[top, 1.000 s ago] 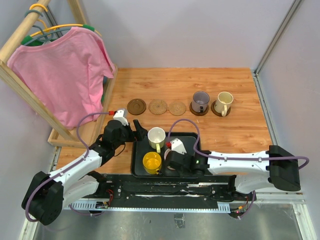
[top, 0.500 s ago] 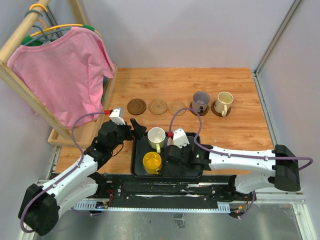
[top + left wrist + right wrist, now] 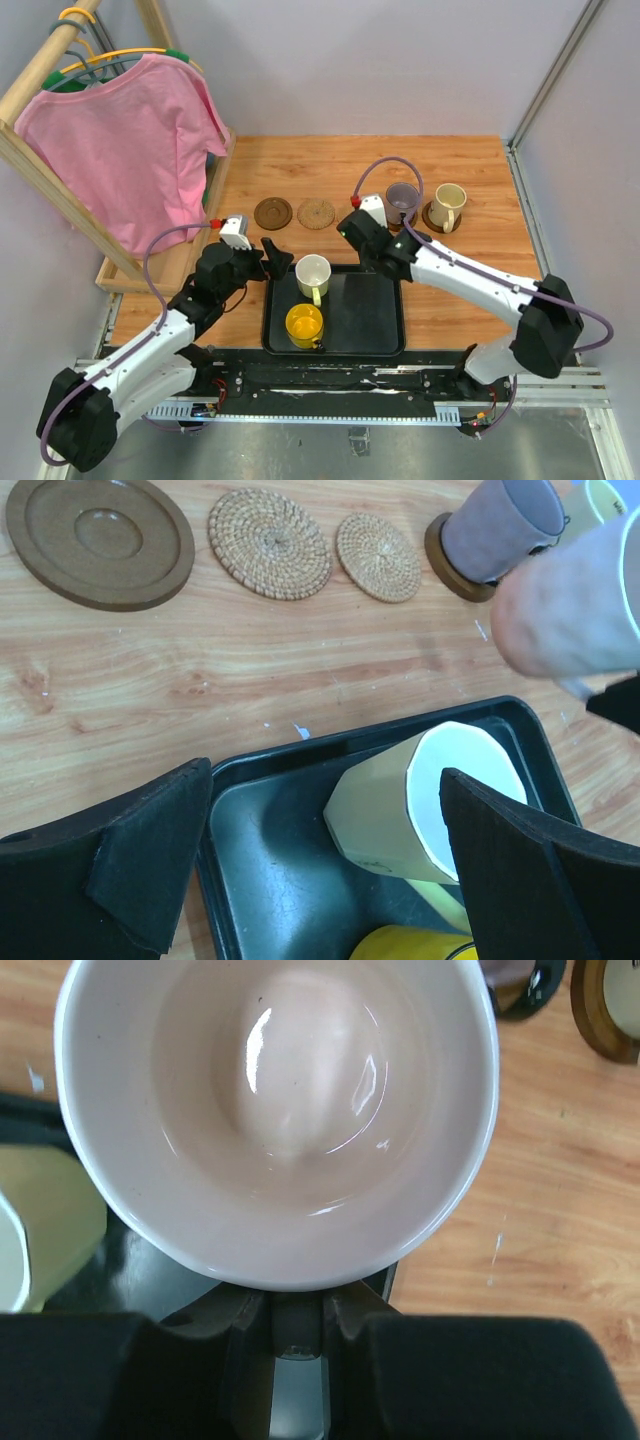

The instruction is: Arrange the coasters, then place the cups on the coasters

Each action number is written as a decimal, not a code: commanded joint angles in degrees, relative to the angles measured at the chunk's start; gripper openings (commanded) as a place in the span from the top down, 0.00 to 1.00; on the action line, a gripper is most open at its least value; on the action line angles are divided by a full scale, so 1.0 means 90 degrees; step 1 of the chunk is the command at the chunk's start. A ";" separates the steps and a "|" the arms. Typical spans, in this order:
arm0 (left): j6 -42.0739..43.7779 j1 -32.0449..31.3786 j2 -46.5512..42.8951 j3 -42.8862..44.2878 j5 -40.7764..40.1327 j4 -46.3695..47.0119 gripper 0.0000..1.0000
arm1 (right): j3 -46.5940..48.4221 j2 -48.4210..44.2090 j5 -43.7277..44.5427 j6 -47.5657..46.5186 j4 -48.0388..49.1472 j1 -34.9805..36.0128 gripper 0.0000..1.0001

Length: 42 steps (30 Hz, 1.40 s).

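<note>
My right gripper [image 3: 353,229] is shut on the handle of the pink cup [image 3: 280,1110] and holds it above the far edge of the black tray [image 3: 366,312]; the cup's bowl fills the right wrist view. My left gripper [image 3: 322,805] stands open over the tray's left end, with the white cup [image 3: 425,805] just beyond its fingertips, untouched. The yellow cup [image 3: 304,324] stands in the tray's near left corner. In the row beyond, a dark coaster [image 3: 272,212] and a tan coaster [image 3: 316,213] lie bare; a second tan coaster [image 3: 378,557] shows in the left wrist view. The purple cup [image 3: 402,199] and cream cup [image 3: 448,204] each stand on a dark coaster.
A wooden rack with a pink shirt [image 3: 125,150] stands along the table's left side. Grey walls close the back and right edges.
My right arm has lifted the pink cup out of the tray and carried it away from me toward the coaster row. My left gripper rose slightly, still open.
</note>
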 commanded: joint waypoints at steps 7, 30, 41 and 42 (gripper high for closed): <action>0.0165 -0.0044 0.0505 0.0249 -0.0210 -0.0132 0.00 | 0.1723 0.1579 -0.1052 -0.0843 0.0738 -0.1382 0.99; 0.0428 -0.0048 0.1236 0.0614 -0.0207 -0.0162 0.00 | 0.3227 0.3361 -0.1458 -0.0679 0.0488 -0.1995 0.99; 0.0418 -0.0043 0.1269 0.0610 -0.0206 -0.0132 0.00 | 0.3120 0.3478 -0.1700 -0.0607 0.0529 -0.2147 0.99; 0.0420 -0.0047 0.1280 0.0605 -0.0206 -0.0130 0.00 | 0.3125 0.3494 -0.1717 -0.0612 0.0537 -0.2149 0.99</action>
